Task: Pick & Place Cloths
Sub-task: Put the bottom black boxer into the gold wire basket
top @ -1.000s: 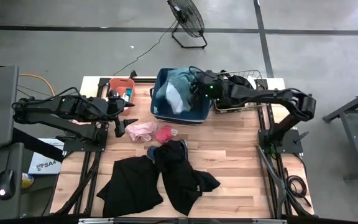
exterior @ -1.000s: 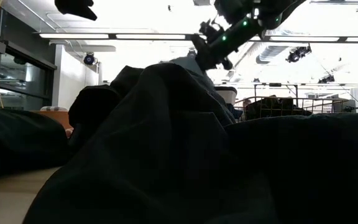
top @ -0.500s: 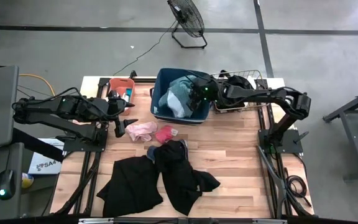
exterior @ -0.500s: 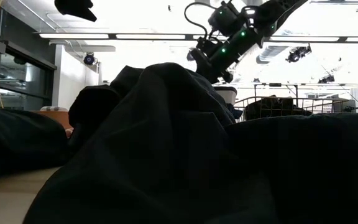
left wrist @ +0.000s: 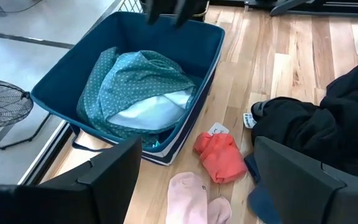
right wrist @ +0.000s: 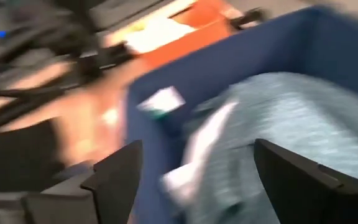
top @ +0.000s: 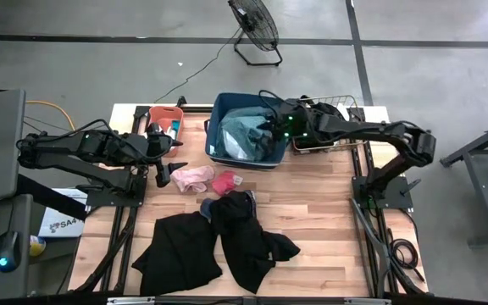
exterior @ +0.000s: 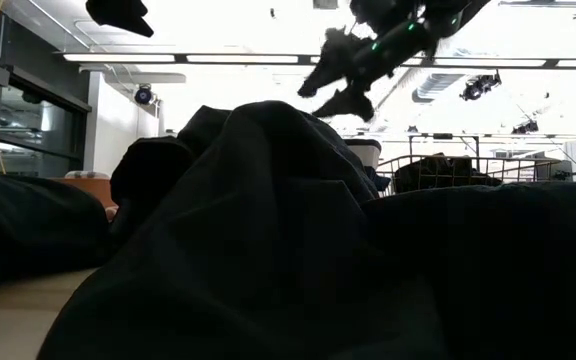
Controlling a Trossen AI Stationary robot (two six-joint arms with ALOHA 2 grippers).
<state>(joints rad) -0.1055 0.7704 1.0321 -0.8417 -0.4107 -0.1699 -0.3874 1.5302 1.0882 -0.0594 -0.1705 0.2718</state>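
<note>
A teal-grey shirt (top: 246,135) (left wrist: 135,87) lies bunched in the navy bin (top: 213,140) at the table's far middle, with white fabric showing under it. My right gripper (top: 272,129) (exterior: 333,78) hangs open just above the bin's right part, over the shirt (right wrist: 291,118), touching nothing. My left gripper (top: 163,169) (left wrist: 197,180) waits open at the table's left, beside a pink cloth (top: 191,176). A red cloth (top: 224,181), a small blue piece (top: 205,206) and two large black cloths (top: 246,230) (top: 176,254) lie flat on the table.
An orange bin (top: 166,117) stands at the far left. A wire basket (top: 327,120) with dark fabric in it stands right of the navy bin. Bare wood shows to the right of the black cloths (exterior: 268,230), which fill the low view.
My right gripper, shut on the teal-grey shirt over the navy bin, has opened and let it go, rolling and tipping up as it did. The shirt, which hung in a bunch below the fingers, has fallen into the bin and spread out there.
</note>
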